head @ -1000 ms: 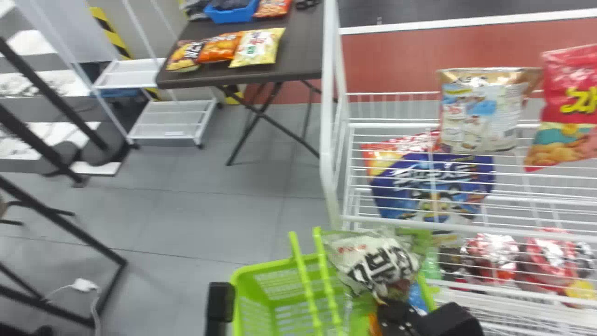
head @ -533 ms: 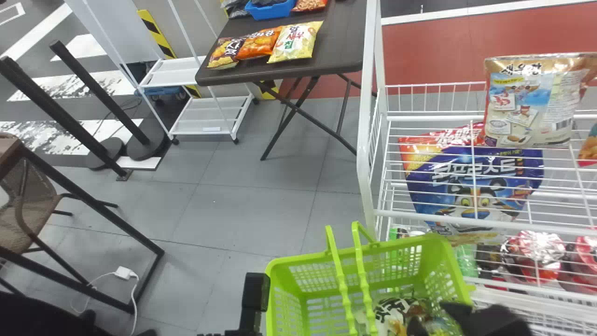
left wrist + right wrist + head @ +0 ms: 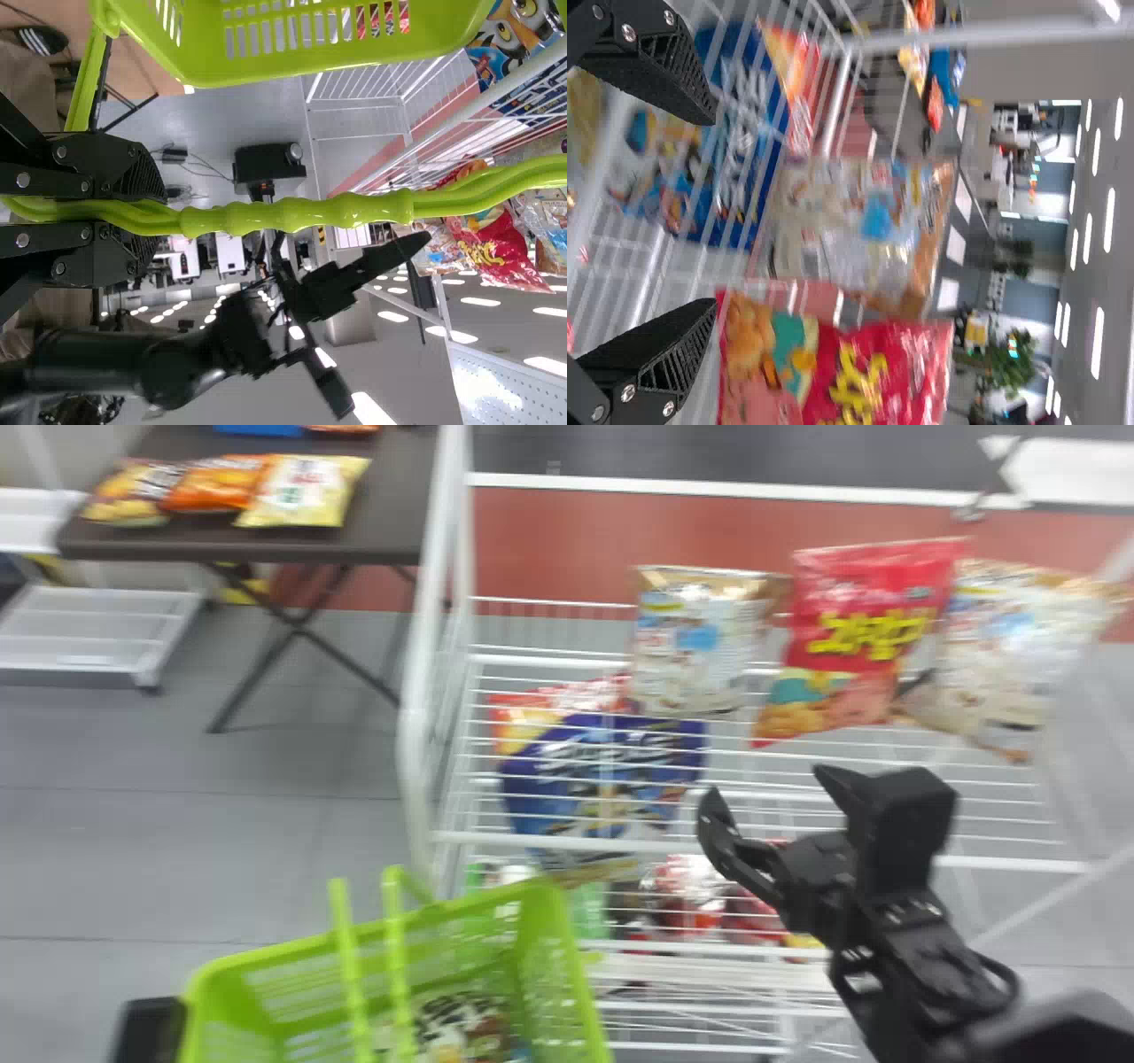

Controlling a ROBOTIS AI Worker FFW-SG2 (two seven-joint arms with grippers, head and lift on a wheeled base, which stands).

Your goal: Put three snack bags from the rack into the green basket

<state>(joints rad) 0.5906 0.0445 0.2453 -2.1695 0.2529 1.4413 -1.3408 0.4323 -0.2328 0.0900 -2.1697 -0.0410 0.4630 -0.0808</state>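
Observation:
Beside the green basket [image 3: 554,957], my left gripper [image 3: 151,1027] is at the lower left of the head view; in its wrist view my left gripper [image 3: 159,212] is closed around the basket handles [image 3: 292,215]. A snack bag with black lettering [image 3: 461,1023] lies inside the basket. In front of the rack's top shelf, my right gripper [image 3: 771,810] is open and holds nothing. Upright on that shelf stand a beige bag [image 3: 695,642], a red bag [image 3: 864,638] and another beige bag [image 3: 1001,646]. My right gripper [image 3: 713,212] has its fingers spread in its wrist view, the red bag [image 3: 842,372] beyond them.
A blue bag [image 3: 602,779] sits inside the white wire rack [image 3: 753,850], with red packs [image 3: 695,890] lower down. The rack's white post [image 3: 415,717] rises behind the basket. A dark table [image 3: 390,522] with snack bags stands at the back left.
The bag with black lettering was in my right gripper above the basket and now lies inside it, let go. My right gripper has moved right to the rack. The head view has swung right.

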